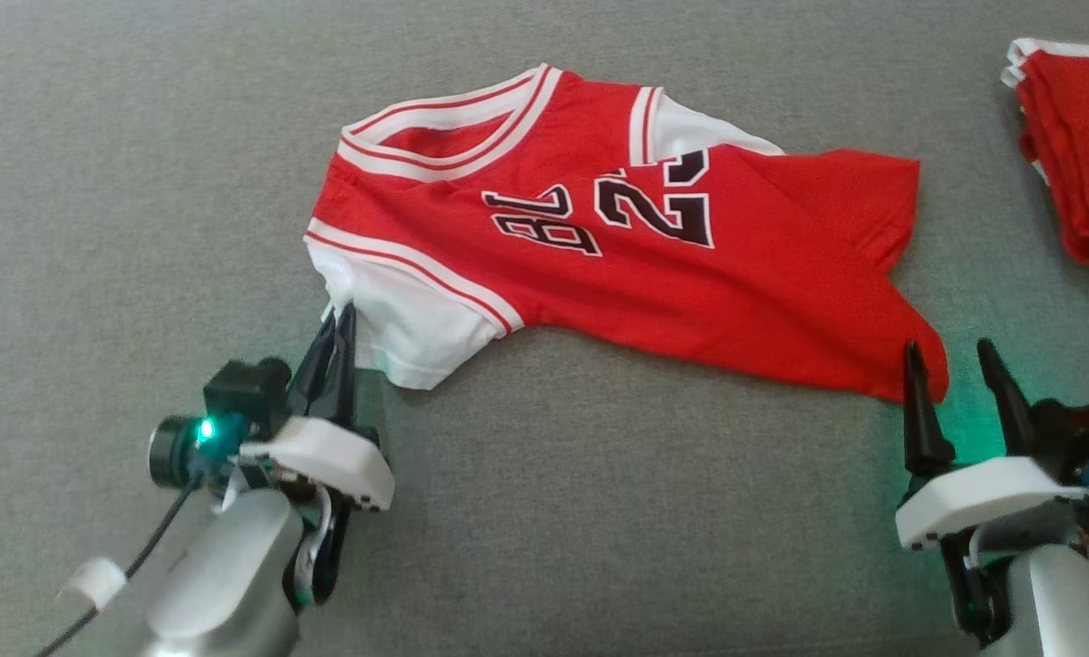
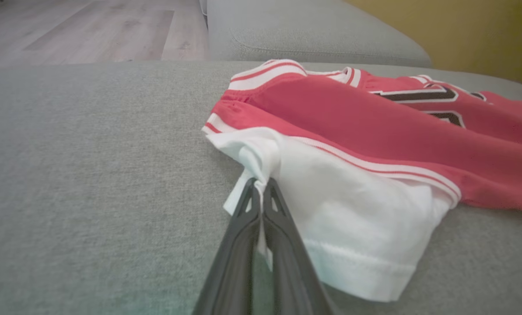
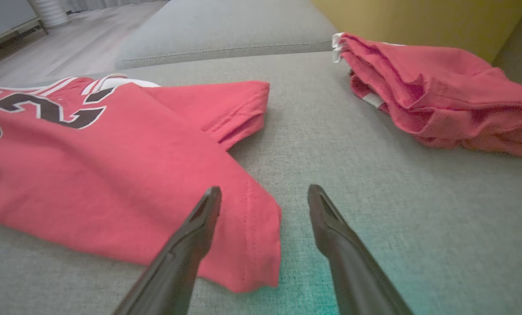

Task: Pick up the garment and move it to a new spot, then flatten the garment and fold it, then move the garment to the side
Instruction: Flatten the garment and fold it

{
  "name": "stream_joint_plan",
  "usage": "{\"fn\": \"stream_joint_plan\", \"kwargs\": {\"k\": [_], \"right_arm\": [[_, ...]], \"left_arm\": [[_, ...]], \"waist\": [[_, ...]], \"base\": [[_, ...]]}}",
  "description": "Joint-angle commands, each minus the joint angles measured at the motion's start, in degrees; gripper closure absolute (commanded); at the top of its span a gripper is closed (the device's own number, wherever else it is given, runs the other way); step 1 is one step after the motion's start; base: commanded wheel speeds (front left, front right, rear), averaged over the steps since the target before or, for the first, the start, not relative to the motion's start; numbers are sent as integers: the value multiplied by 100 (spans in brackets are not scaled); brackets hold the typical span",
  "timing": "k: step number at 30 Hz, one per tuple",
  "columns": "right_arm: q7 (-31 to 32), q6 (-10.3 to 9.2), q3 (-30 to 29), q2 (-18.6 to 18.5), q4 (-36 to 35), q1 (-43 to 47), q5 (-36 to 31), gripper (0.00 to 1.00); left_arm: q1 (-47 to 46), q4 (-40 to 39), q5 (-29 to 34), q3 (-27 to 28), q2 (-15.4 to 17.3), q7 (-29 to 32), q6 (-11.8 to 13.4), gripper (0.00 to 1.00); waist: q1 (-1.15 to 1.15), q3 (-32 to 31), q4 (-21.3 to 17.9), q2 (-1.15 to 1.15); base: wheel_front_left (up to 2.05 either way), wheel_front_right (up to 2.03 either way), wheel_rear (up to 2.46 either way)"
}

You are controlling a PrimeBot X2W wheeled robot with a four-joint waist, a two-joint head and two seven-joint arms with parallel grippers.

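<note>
Grey cushion (image 1: 142,137): red jersey (image 1: 617,265), folded red pile (image 1: 1078,155).

I see the red jersey with white sleeves and black numerals (image 1: 654,274) lying spread across the middle of the grey fabric surface (image 1: 142,182). My left gripper (image 1: 341,315) is pinched closed on the near white sleeve's edge. My right gripper (image 1: 947,347) has its fingers apart at the jersey's hem corner. A folded red cloth pile (image 1: 1078,155) sits at the far right corner.
</note>
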Motion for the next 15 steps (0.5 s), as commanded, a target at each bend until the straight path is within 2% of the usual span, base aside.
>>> {"fn": "stream_joint_plan", "kwargs": {"k": [1,10,11,12,13,14,15], "right_arm": [[31,-4,64,-34,-56,-2,-22,0],[358,-4,11,-34,525,137,106,0],[382,-4,36,-34,543,166,166,3],[400,-4,58,-34,556,188,221,51],[392,-4,82,-34,552,198,281,69],[371,-4,104,-34,533,195,328,96],[334,-4,118,-34,504,179,368,100]], "left_arm": [[52,-238,-64,240,169,-106,49,100],[580,-1092,-150,379,260,-278,304,100],[635,-1175,-154,383,275,-279,332,100],[687,-1258,-164,387,287,-280,354,100],[735,-1341,-182,393,292,-281,368,100],[780,-1419,-207,401,296,-277,379,100],[819,-1489,-233,408,303,-271,383,100]], "waist": [[0,-18,38,0],[0,-131,263,0],[0,-153,276,0],[0,-177,286,0],[0,-205,296,0],[0,-232,303,0],[0,-274,307,0]], "base": [[0,0,0],[0,0,0],[0,0,0],[0,0,0],[0,0,0],[0,0,0],[0,0,0]]}}
